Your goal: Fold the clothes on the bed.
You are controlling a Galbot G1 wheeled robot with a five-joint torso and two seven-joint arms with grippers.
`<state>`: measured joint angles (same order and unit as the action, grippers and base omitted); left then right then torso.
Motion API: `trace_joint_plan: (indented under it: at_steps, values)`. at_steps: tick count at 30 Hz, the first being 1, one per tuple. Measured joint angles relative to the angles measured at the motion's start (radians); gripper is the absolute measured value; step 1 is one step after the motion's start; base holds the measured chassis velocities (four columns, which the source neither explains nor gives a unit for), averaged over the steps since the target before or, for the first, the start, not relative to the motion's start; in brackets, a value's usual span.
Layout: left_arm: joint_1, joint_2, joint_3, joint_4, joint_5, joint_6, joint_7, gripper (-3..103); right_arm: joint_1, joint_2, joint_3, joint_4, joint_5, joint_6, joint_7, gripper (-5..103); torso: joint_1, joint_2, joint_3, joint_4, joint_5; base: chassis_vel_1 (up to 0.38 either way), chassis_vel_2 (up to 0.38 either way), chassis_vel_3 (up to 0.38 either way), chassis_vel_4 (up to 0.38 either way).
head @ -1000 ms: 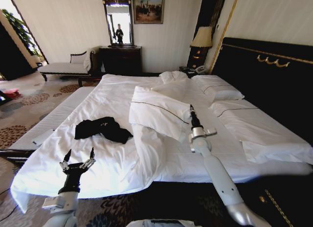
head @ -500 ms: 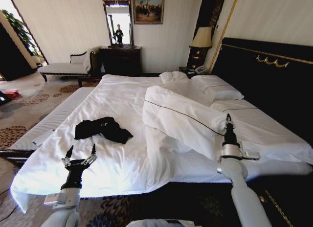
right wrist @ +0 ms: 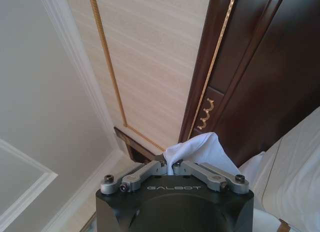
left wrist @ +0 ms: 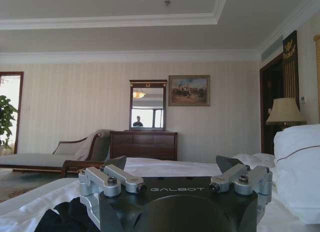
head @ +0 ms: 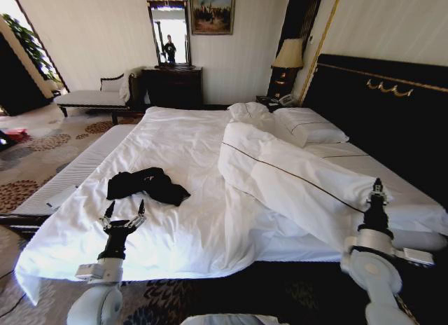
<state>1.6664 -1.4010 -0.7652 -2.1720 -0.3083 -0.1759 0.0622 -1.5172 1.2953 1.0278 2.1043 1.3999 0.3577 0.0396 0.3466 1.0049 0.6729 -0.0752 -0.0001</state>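
The clothes [head: 147, 185], a crumpled black T-shirt, lie on the near left part of the bed [head: 175, 136]; a dark bit of them also shows low in the left wrist view [left wrist: 65, 217]. My left gripper [head: 124, 214] stands open just short of them, fingers pointing up, nothing between them [left wrist: 172, 164]. Far to the right, near the headboard, my right gripper [head: 378, 188] is shut on a corner of the white duvet [head: 294, 178], which is drawn back in a long fold. The right wrist view shows the pinched white cloth [right wrist: 200, 147] at the gripper [right wrist: 169, 164].
A dark headboard [head: 378, 108] with gold trim stands on the right, with pillows [head: 308, 125] before it. Beyond the bed are a dresser [head: 173, 85], a lamp [head: 288, 55] and a chaise bench [head: 91, 97]. Patterned carpet lies to the left.
My right gripper has drawn the duvet corner far to the right, covering more of the sheet. The left gripper has crept a little forward toward the T-shirt, still open.
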Motion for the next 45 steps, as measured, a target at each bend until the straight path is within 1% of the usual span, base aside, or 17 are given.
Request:
trace_joint_plan:
  at_steps: [3,10,14,15,18,21,25,29,38,45]
  values:
    - [-0.019,0.008,0.022,0.015,0.000,0.004,0.000,100,-0.043,0.020,0.044,0.005,0.000,0.007,0.000,0,0.000,0.000,0.000,-0.0003,0.0001,0.000,0.000,0.000,0.000]
    - [-0.023,0.011,0.039,0.017,0.000,0.004,0.001,100,-0.089,0.043,0.089,0.008,0.005,0.018,-0.002,0,0.000,0.000,0.000,0.0000,0.0001,0.000,0.000,0.000,0.000]
    - [-0.029,0.017,0.053,0.022,0.000,0.005,0.002,100,-0.127,0.061,0.147,0.023,0.027,0.029,-0.002,0,0.000,0.000,0.000,0.0001,0.0001,0.000,0.000,0.000,0.000]
    - [-0.029,0.017,0.053,0.022,0.000,0.005,0.002,100,-0.127,0.061,0.147,0.023,0.027,0.029,-0.002,0,0.000,0.000,0.000,0.0001,0.0001,0.000,0.000,0.000,0.000]
    - [-0.035,0.023,0.064,0.027,0.000,0.004,0.002,100,-0.165,0.079,0.189,0.037,0.052,0.041,-0.004,0,0.000,0.000,0.000,-0.0003,0.0001,0.000,0.000,0.000,0.000]
    - [-0.037,0.024,0.065,0.030,-0.002,0.004,0.002,100,-0.191,0.089,0.205,0.044,0.060,0.052,-0.007,0,0.000,0.000,0.000,-0.0004,0.0000,0.000,0.000,0.000,0.000]
    - [-0.046,0.030,0.067,0.034,-0.013,0.003,0.002,100,-0.222,0.108,0.221,0.048,0.061,0.071,-0.012,0,0.000,0.000,0.000,0.0004,0.0002,0.000,0.000,0.000,0.000]
    - [-0.072,0.053,0.089,0.055,-0.028,0.003,0.002,100,-0.264,0.128,0.252,0.051,0.061,0.092,-0.023,0,0.000,0.000,0.000,-0.0004,0.0001,0.000,0.000,0.000,0.000]
    - [-0.102,0.089,0.124,0.092,-0.054,0.002,0.005,100,-0.306,0.145,0.326,0.063,0.050,0.097,-0.014,0,0.000,0.000,0.000,0.0000,0.0000,0.000,0.000,0.000,0.000]
    - [-0.111,0.130,0.130,0.108,-0.081,-0.001,0.009,100,-0.345,0.184,0.367,0.058,0.017,0.128,-0.009,0,0.000,0.000,0.000,0.0000,0.0000,0.000,0.000,0.000,0.000]
